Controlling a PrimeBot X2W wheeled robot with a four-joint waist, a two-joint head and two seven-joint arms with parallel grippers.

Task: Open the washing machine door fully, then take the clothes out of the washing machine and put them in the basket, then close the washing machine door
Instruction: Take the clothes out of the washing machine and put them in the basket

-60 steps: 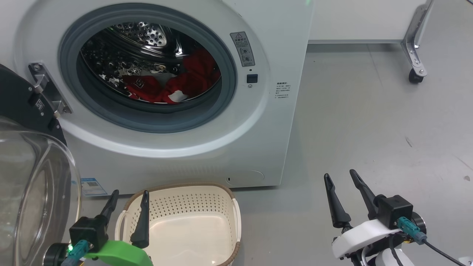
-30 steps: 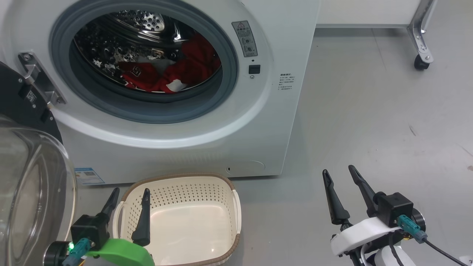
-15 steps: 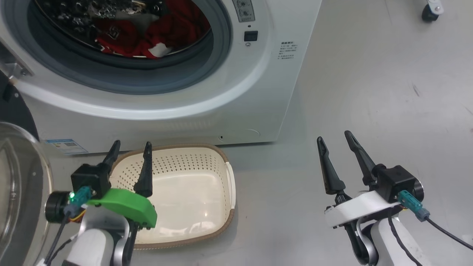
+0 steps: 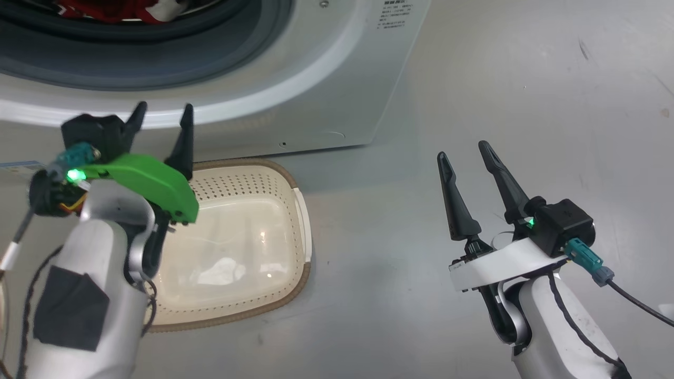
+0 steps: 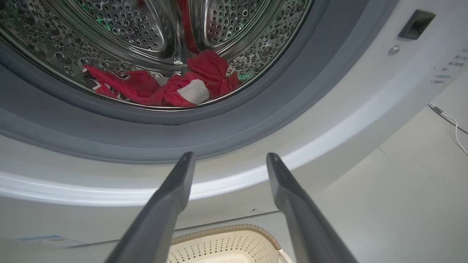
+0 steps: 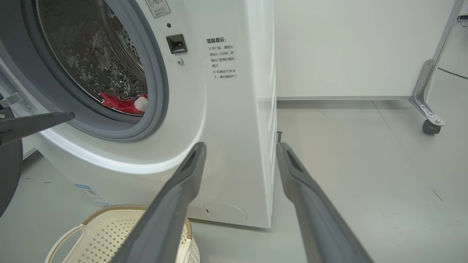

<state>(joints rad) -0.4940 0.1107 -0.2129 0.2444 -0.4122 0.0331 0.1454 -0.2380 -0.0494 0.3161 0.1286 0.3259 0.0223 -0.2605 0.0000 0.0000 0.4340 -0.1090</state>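
Observation:
The washing machine (image 4: 326,79) stands open, and in the left wrist view the red clothes (image 5: 146,86) lie at the bottom of its steel drum. My left gripper (image 4: 164,108) is open and empty. It is raised in front of the white panel just below the grey gasket, above the basket's far-left rim; in its own view the left gripper (image 5: 230,156) points at the gasket's lower edge. The cream basket (image 4: 295,210) sits empty on the floor before the machine. My right gripper (image 4: 462,149) hangs open and empty over bare floor to the right. A dark edge of the washing machine door (image 6: 6,171) shows at far left.
The machine's right front corner (image 6: 268,146) lies straight ahead of my right gripper (image 6: 242,146). A metal frame leg with a caster (image 6: 429,124) stands at the far right by the white wall. A thin cable (image 5: 451,122) lies on the grey floor.
The head camera has tipped down, so the drum has slid up almost out of the picture. My left gripper has moved from over the basket's rim to the machine's front. Both grippers stay open.

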